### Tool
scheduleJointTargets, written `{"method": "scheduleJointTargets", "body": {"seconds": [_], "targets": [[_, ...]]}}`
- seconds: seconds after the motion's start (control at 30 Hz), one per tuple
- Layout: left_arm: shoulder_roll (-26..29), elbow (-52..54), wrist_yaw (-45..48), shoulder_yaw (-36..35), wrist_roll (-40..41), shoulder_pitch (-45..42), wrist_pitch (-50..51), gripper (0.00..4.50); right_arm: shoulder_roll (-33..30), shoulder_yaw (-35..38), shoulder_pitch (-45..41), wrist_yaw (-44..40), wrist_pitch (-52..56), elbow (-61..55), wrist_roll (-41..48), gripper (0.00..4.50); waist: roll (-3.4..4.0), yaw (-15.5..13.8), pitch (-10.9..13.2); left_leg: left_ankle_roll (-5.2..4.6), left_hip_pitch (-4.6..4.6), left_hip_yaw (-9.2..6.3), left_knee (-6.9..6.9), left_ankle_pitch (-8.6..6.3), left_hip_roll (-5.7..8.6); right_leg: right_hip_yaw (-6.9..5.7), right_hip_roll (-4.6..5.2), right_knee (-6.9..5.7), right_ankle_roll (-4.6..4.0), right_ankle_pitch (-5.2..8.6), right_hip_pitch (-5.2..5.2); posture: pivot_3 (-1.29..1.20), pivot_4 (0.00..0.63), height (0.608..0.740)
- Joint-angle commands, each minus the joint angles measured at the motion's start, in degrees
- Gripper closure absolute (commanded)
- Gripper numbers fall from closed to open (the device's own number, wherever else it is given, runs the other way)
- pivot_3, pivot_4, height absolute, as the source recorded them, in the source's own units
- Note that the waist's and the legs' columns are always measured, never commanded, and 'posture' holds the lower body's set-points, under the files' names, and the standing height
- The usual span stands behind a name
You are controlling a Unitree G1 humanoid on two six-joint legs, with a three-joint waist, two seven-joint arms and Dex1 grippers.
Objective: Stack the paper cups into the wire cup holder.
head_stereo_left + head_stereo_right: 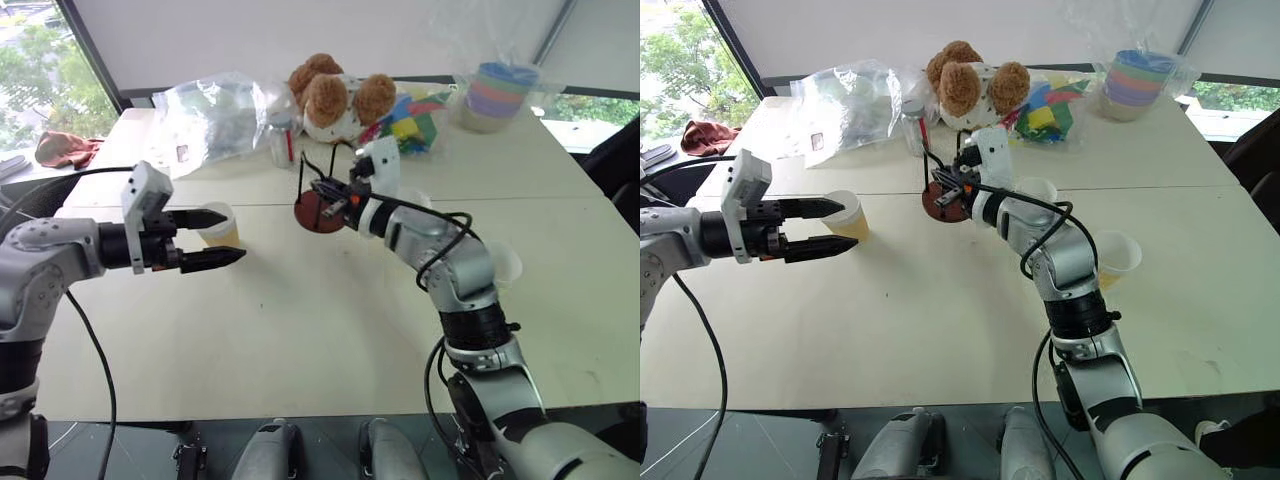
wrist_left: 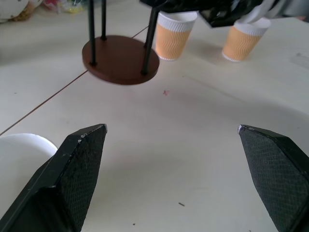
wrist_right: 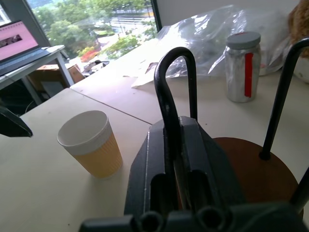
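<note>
The wire cup holder (image 1: 318, 208), a reddish-brown disc with black wire loops, is at the table's middle. My right gripper (image 3: 174, 130) is shut on one of its wire loops (image 3: 166, 82), and the disc (image 2: 120, 60) looks tilted with one edge raised. My left gripper (image 1: 235, 236) is open and level. One paper cup (image 1: 222, 228) stands upright just behind its fingertips, not held. Two more paper cups (image 1: 1040, 190) (image 1: 1118, 258) stand upright to the right of the holder, partly hidden by my right arm.
Along the far edge are clear plastic bags (image 1: 205, 115), a silver can (image 3: 244, 67), a teddy bear (image 1: 335, 95), coloured toys (image 1: 412, 122) and a stack of pastel bowls (image 1: 497, 95). A red cloth (image 1: 65, 150) lies far left.
</note>
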State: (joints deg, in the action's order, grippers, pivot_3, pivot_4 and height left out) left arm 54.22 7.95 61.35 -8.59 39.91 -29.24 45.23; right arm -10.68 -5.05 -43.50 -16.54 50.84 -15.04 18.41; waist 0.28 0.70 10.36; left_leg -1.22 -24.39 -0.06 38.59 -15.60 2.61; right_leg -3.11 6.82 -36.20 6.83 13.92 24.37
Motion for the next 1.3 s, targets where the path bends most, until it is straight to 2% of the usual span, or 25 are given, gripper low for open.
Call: {"method": "scheduleJointTargets", "body": {"seconds": [0.03,0.27,0.43,0.7,0.8,0.93,1.1,1.3], "targets": [[-0.67,-1.41,2.02,1.73,-1.61,-2.44,-2.54,0.0,1.14,0.8,5.84,8.42,14.03,-16.94,-0.97,4.41,-0.04,-0.16,-0.03,-0.01,0.0,0.0,0.0,0.0,0.0,0.0,0.0,0.01,0.0,0.0,-0.04,0.0,0.15,0.74],[-2.62,-4.7,4.84,5.18,-4.06,-5.13,-4.28,0.0,8.0,-0.22,14.79,16.4,27.25,-30.35,-1.45,4.41,-0.04,0.28,-0.03,-0.06,0.02,0.09,0.02,0.02,0.0,0.05,-0.05,0.02,0.0,0.0,-0.04,0.0,0.15,0.74],[-3.82,-7.45,7.0,7.55,-5.87,-7.55,-5.4,0.0,13.84,3.38,17.35,19.1,31.71,-31.64,-2.14,4.41,-0.06,0.24,-0.04,-0.19,0.04,0.09,0.07,-0.04,-0.02,0.06,-0.09,-0.02,-0.01,0.0,-0.03,0.0,0.15,0.74],[-4.11,-9.05,9.07,8.69,-6.94,-9.27,-5.16,0.0,16.89,3.3,19.51,19.69,33.89,-34.43,-2.41,4.41,-0.06,0.25,-0.04,-0.16,0.04,0.08,0.13,-0.01,-0.02,0.06,-0.1,-0.03,0.0,0.0,-0.05,0.0,0.15,0.74],[-4.29,-10.23,9.89,9.38,-7.71,-10.45,-5.41,0.0,17.32,3.07,19.93,19.31,34.67,-35.09,-2.13,3.42,-0.07,0.19,-0.05,-0.16,0.04,0.08,0.13,-0.01,-0.02,0.06,-0.11,-0.03,0.0,0.0,-0.05,0.0,0.15,0.74],[-4.93,-12.76,11.02,10.33,-9.11,-12.48,-6.24,0.0,15.41,2.01,19.26,17.49,34.69,-36.45,-1.28,1.36,-0.07,0.27,-0.05,-0.18,0.04,0.08,0.16,-0.03,-0.02,0.07,-0.12,-0.03,0.0,0.0,-0.05,0.0,0.15,0.74],[-6.13,-15.69,12.64,11.3,-10.95,-14.72,-7.7,0.0,12.75,4.14,18.84,12.34,36.46,-40.01,1.78,1.36,-0.07,0.19,-0.05,-0.18,0.04,0.08,0.16,-0.03,-0.03,0.07,-0.13,-0.04,0.0,0.0,-0.05,0.0,0.15,0.74],[-7.21,-14.04,16.92,13.12,-9.54,-15.69,-5.37,0.0,2.5,15.37,16.23,-3.92,40.07,-44.49,11.78,1.36,-0.08,0.11,-0.05,-0.44,0.03,0.08,0.3,-0.18,-0.03,0.06,-0.13,-0.03,0.0,0.0,-0.14,0.0,0.15,0.74]]}}
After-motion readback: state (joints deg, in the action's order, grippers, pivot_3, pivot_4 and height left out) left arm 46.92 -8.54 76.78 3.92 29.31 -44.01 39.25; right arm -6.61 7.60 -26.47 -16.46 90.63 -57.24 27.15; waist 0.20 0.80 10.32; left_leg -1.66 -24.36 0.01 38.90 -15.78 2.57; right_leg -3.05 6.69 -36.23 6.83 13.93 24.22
